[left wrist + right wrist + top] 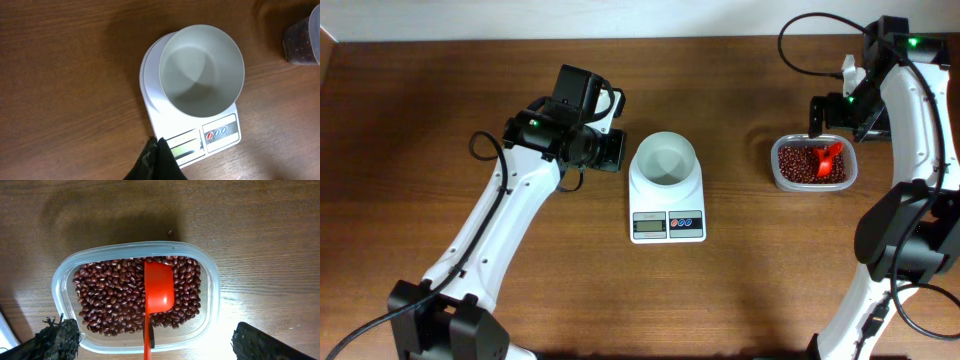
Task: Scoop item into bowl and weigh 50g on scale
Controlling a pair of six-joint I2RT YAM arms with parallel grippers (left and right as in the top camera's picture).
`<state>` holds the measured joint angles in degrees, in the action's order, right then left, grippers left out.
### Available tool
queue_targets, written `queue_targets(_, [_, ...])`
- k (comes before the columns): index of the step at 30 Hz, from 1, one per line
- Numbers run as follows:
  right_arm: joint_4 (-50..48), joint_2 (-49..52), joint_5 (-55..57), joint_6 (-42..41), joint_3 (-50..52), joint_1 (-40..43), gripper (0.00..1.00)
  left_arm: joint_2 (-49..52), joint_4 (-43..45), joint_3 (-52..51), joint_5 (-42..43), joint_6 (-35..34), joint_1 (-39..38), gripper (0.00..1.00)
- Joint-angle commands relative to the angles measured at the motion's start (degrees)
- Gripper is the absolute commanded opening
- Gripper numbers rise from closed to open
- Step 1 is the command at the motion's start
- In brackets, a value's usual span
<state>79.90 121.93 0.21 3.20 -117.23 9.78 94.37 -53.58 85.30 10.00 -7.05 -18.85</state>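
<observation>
Since the scale [667, 207] lies with its grey display and its red and blue buttons turned toward the arms' bases, that strip is the nearest part of the set-up. Just behind it the bowl [665, 160] stands upright on the platform, white and empty. Just to the left of the bowl, the left gripper [156, 150] hangs above the wooden table [420, 100]. In its wrist view its fingers show as one dark mass with no gap, closed on nothing. Well to the right of the scale sits a clear plastic tub [215, 290] holding nearly all the beans [110, 300] in a loose layer. A red scoop [159, 290] lies on them, its handle running back toward the right gripper [162, 341]. That gripper hovers over the tub, its fingers [57, 341] spread wide and touching neither handle nor rim. Beyond the tub, one stray bean [170, 232] lies on the wood.
</observation>
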Motion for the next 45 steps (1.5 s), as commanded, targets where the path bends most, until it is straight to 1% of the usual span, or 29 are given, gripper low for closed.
queue_targets(1, [0.00, 0.26, 0.33, -0.20, -1.07, 0.46, 0.99, 0.57, -0.59, 1.03, -0.42, 0.48, -0.13, 0.00])
queue_targets(6, [-0.02, 0.28, 0.33, -0.20, -1.07, 0.46, 0.99, 3.21, -0.55, 0.02, -0.42, 0.59, -0.59, 0.00])
queue_targets(7, [-0.02, 0.26, 0.33, -0.20, -1.07, 0.46, 0.99, 5.35, -1.18, -0.24, -0.39, 8.17, -2.23, 0.03])
queue_targets(9, [0.00, 0.26, 0.33, -0.20, -1.07, 0.46, 0.99, 7.08, -3.21, -0.24, -0.44, 14.80, -5.07, 0.00])
queue_targets(11, [-0.02, 0.26, 0.33, -0.20, -1.07, 0.46, 0.99, 7.91, -5.57, -0.28, -0.74, 18.82, -8.63, 0.00])
queue_targets(12, [-0.02, 0.28, 0.33, -0.20, -1.07, 0.46, 0.99, 7.96, -5.66, -0.76, -1.92, 18.97, -11.04, 0.00])
queue_targets(15, [-0.02, 0.26, 0.33, -0.20, -1.07, 0.46, 0.99, 7.96, -5.64, -1.16, -13.92, 18.97, -22.40, 0.00])
queue_targets(17, [-0.02, 0.26, 0.33, -0.20, -1.07, 0.46, 0.99, 7.98, -5.46, -1.27, -17.33, 19.26, -26.77, 0.00])
queue_targets(18, [-0.02, 0.26, 0.33, -0.20, -1.07, 0.46, 0.99, 7.98, -4.74, -2.03, -18.23, 21.44, -29.05, 0.00])
queue_targets(19, [-0.02, 0.28, 0.33, -0.20, -1.07, 0.46, 0.99, 8.07, -2.99, -3.32, -19.37, 22.16, -30.03, 0.00])
queue_targets(21, [0.00, 0.26, 0.33, -0.20, -1.07, 0.46, 0.99, 8.74, -0.04, -6.08, -20.41, 22.18, -30.23, 0.00])
queue_targets(25, [0.00, 0.26, 0.33, -0.20, -1.07, 0.46, 0.99, 9.90, 0.50, -9.20, -21.99, 22.18, -31.93, 0.00])
queue_targets(26, [0.00, 0.26, 0.33, -0.20, -1.07, 0.46, 0.99, 9.97, 1.99, -10.29, -22.40, 22.95, -32.35, 0.00])
queue_targets(27, [0.00, 0.26, 0.33, -0.20, -1.07, 0.46, 0.99, 10.29, 5.53, -12.48, -23.12, 23.93, -32.68, 0.00])
queue_targets(29, [-0.02, 0.26, 0.33, -0.20, -1.07, 0.46, 0.99, 11.32, 10.54, -15.54, -26.84, 25.09, -33.97, 0.00])
queue_targets(31, [-0.02, 0.26, 0.33, -0.20, -1.07, 0.46, 0.99, 12.83, 13.90, -17.07, -29.38, 28.96, -34.91, 0.00])
queue_targets(33, [-0.02, 0.26, 0.33, -0.20, -1.07, 0.46, 0.99, 15.28, 14.78, -17.14, -29.99, 32.61, -34.88, 0.00])
queue_targets(36, [-0.02, 0.26, 0.33, -0.20, -1.07, 0.46, 0.99, 18.12, 18.12, -17.14, -35.19, 33.11, -34.95, 0.00])
queue_targets(40, [-0.02, 0.26, 0.33, -0.20, -1.07, 0.46, 0.99, 18.45, 21.55, -17.14, -39.78, 34.29, -34.88, 0.00])
queue_targets(41, [-0.02, 0.26, 0.33, -0.20, -1.07, 0.46, 0.99, 18.45, 22.32, -17.14, -40.02, 35.26, -34.88, 0.00])
queue_targets(45, [-0.02, 0.26, 0.33, -0.20, -1.07, 0.46, 0.99, 18.47, 23.17, -17.55, -38.32, 35.21, -34.88, 0.00])
